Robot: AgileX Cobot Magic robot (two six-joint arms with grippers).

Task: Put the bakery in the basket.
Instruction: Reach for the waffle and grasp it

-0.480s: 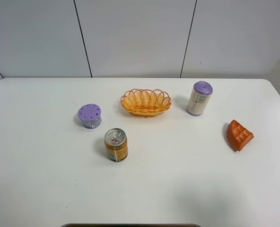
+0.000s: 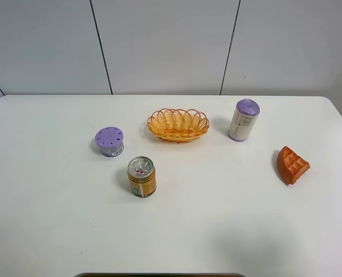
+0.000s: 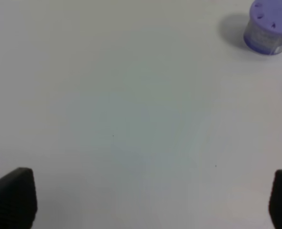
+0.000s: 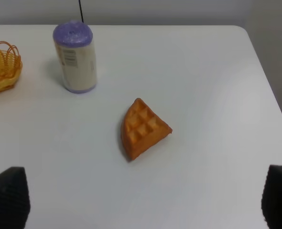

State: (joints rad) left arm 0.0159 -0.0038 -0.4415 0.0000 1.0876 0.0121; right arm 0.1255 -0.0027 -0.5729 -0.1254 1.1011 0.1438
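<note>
The bakery, an orange-brown wedge with a grid crust, lies on the white table at the right; the right wrist view shows it too. The basket, woven orange-yellow with a looped rim, stands empty at the back middle; its edge shows in the right wrist view. My right gripper is open, with its fingertips wide apart and short of the bakery. My left gripper is open over bare table. Neither gripper shows in the exterior high view.
An orange-gold drink can stands front left of the basket. A low purple-lidded tub stands left of it. A tall white cylinder with a purple cap stands between the basket and the bakery.
</note>
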